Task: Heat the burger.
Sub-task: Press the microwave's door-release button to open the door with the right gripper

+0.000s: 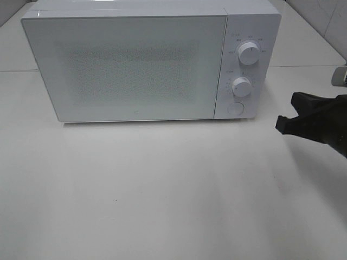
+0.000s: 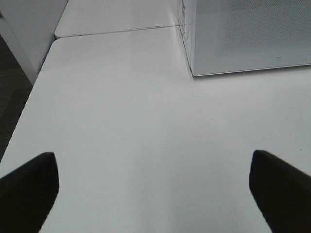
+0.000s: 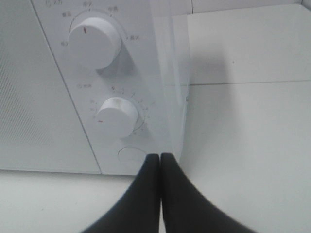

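Observation:
The burger is out of view; no plate shows either. The white microwave [image 1: 135, 65] stands at the back of the table with its door closed, and its frosted window hides the inside. Its panel has an upper knob [image 3: 95, 41], a lower knob [image 3: 115, 115] and a round button [image 3: 131, 154]. My right gripper [image 1: 282, 123] is shut and empty. In the right wrist view its tip [image 3: 160, 156] sits just in front of the panel's lower right corner, beside the round button. My left gripper [image 2: 155, 194] is open and empty over bare table, left of the microwave [image 2: 248, 34].
The white table [image 1: 162, 189] has a seam behind the microwave's front. Its left edge [image 2: 29, 97] drops to a dark floor. A grey object [image 1: 340, 76] sits at the far right edge.

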